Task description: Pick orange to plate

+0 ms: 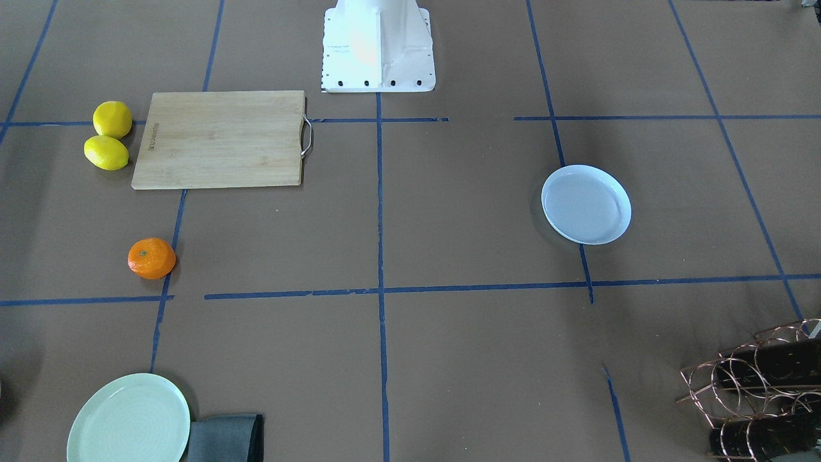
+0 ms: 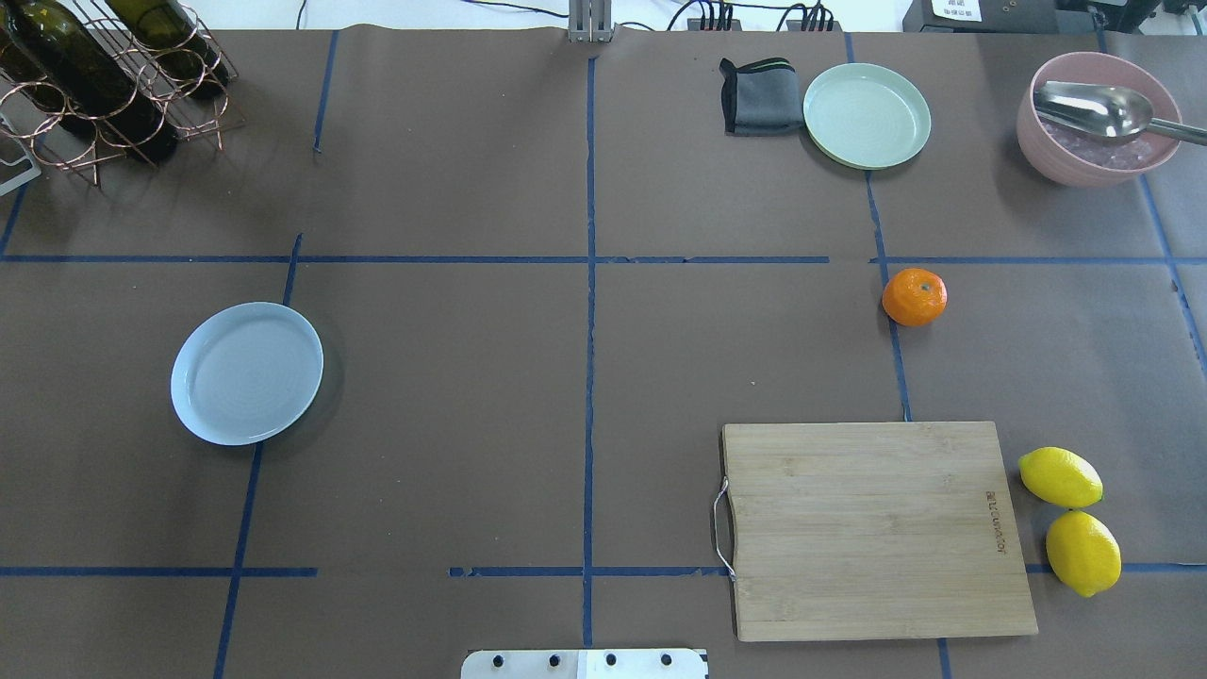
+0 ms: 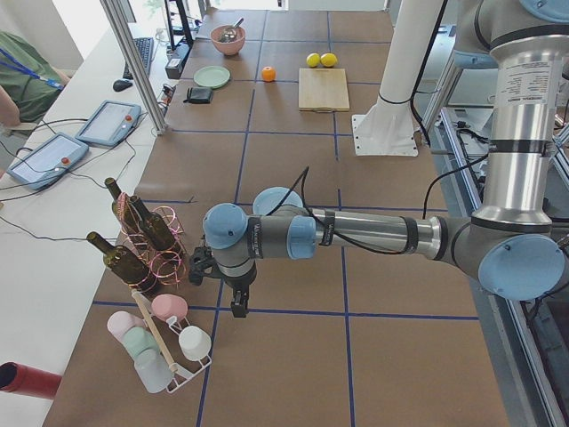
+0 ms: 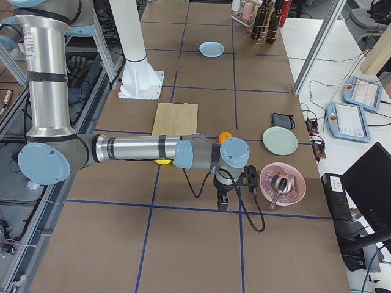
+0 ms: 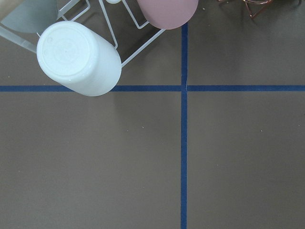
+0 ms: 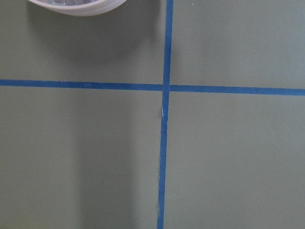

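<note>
Overhead exterior shows the plate [image 2: 247, 372] well apart from the orange [image 2: 914, 297], lemons [image 2: 1060, 476] nearer it; the round fruit could slip mid-carry; whether the left pincer [image 3: 238, 309] or right pincer [image 4: 222, 204] is open cannot be told.

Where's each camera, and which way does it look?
Front: across the table, facing the robot, looking down; base shows.
Overhead: behind the robot, looking forward and down; base edge shows.
Left side: table's left end; left arm near.
Right side: opposite end; right arm near.
Left wrist: straight down; white cup, no fingers.
Right wrist: straight down; pink bowl, no fingers.
Front and overhead share orange, plate.
</note>
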Action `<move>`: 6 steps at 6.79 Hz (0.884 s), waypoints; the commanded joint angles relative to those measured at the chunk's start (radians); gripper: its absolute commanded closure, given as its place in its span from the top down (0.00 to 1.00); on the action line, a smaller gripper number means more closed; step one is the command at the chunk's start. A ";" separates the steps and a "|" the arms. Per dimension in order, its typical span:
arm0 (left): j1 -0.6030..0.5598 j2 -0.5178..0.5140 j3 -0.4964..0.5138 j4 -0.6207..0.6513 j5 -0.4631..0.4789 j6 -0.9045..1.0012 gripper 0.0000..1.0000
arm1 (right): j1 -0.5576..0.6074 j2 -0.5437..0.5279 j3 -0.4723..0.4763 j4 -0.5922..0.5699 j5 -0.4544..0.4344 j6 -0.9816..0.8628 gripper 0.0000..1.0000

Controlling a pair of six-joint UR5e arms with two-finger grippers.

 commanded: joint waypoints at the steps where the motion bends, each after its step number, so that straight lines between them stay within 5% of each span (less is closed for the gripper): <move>1: 0.000 -0.005 -0.005 -0.010 0.000 0.006 1.00 | 0.001 0.004 0.000 0.001 0.000 0.002 1.00; 3: 0.002 -0.088 -0.023 -0.014 -0.001 0.012 1.00 | 0.001 0.019 0.036 0.001 0.003 0.005 1.00; 6: 0.173 -0.119 -0.038 -0.148 -0.002 -0.002 1.00 | -0.009 0.106 0.032 0.001 0.017 0.003 1.00</move>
